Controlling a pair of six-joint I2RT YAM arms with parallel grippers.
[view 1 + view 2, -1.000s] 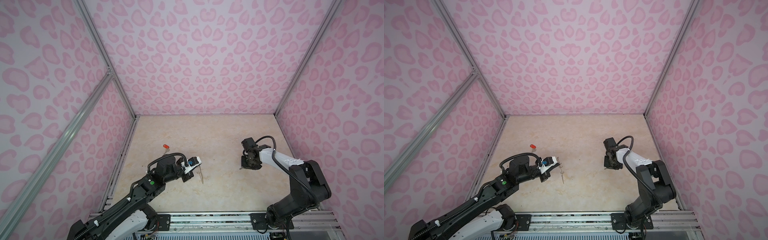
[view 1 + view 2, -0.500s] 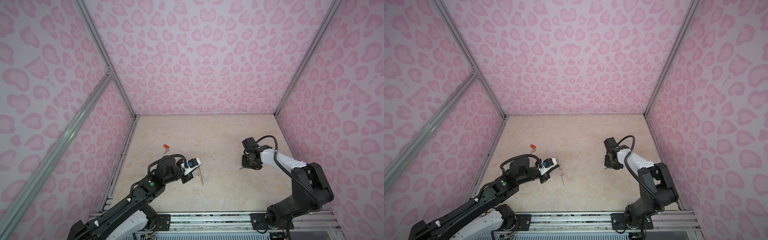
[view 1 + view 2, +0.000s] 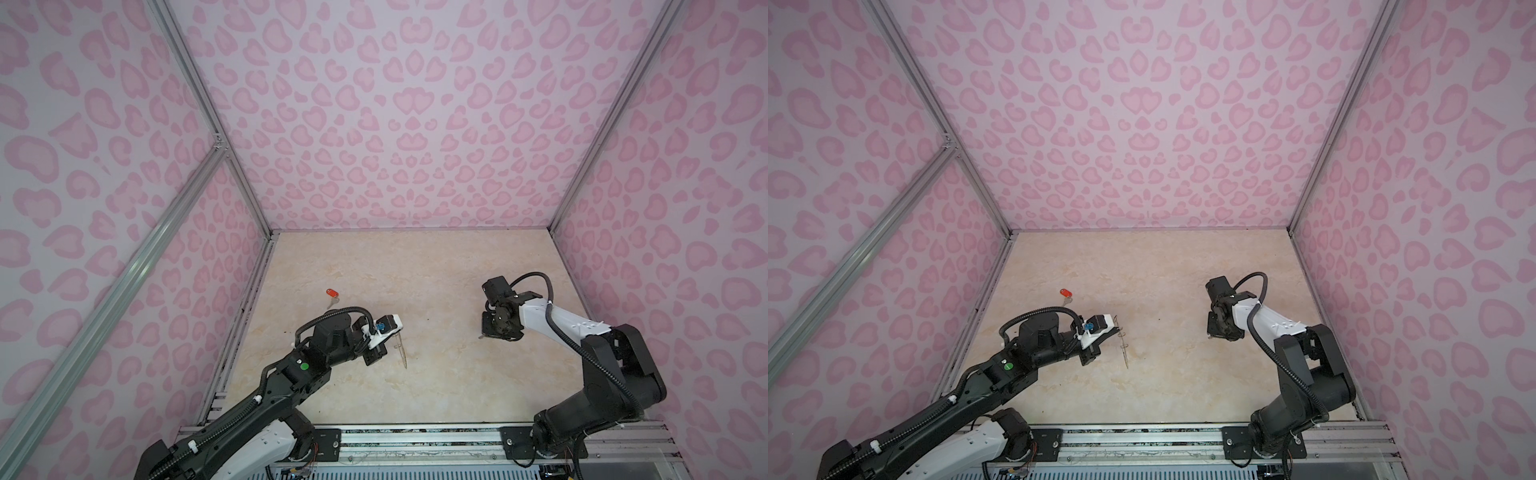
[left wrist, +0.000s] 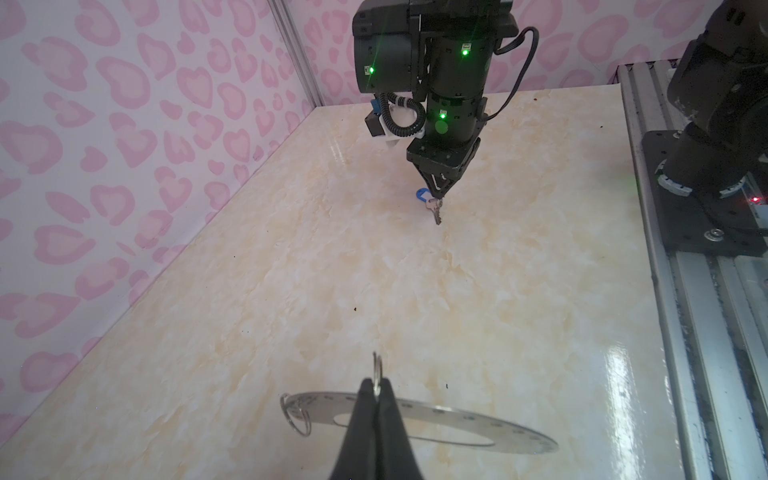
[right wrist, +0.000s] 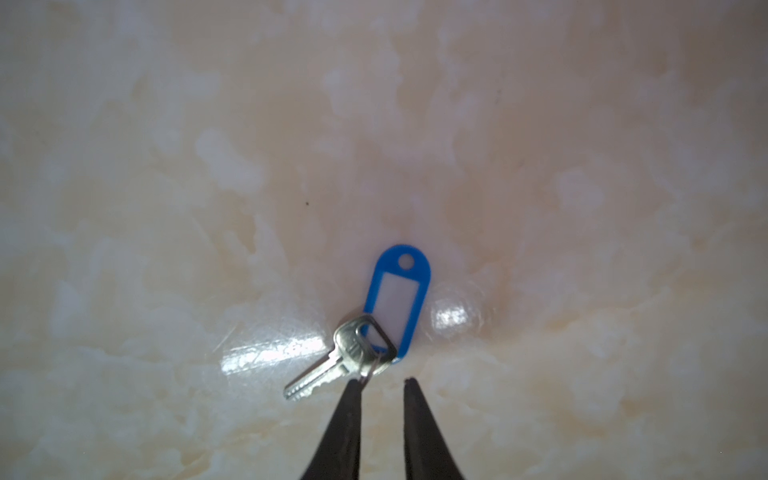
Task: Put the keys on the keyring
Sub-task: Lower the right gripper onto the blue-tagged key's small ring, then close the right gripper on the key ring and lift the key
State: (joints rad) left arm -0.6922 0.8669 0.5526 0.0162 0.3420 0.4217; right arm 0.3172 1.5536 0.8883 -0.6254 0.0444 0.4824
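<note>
My left gripper is shut on a small wire loop of the keyring, a flat grey disc that shows edge-on in both top views. A second wire loop hangs from its rim. Lying on the table is a silver key with a blue tag. Right over it is my right gripper, jaws a narrow gap apart, and one fingertip touches the key's small ring. The key with the red tag lies alone at the left.
Pink patterned walls close in the marble-look table on three sides. An aluminium rail with both arm bases runs along the front edge. The right arm stands in the left wrist view beyond the keyring.
The right gripper's jaws have narrowed a little over the blue-tagged key. The left gripper and the keyring have not moved.
</note>
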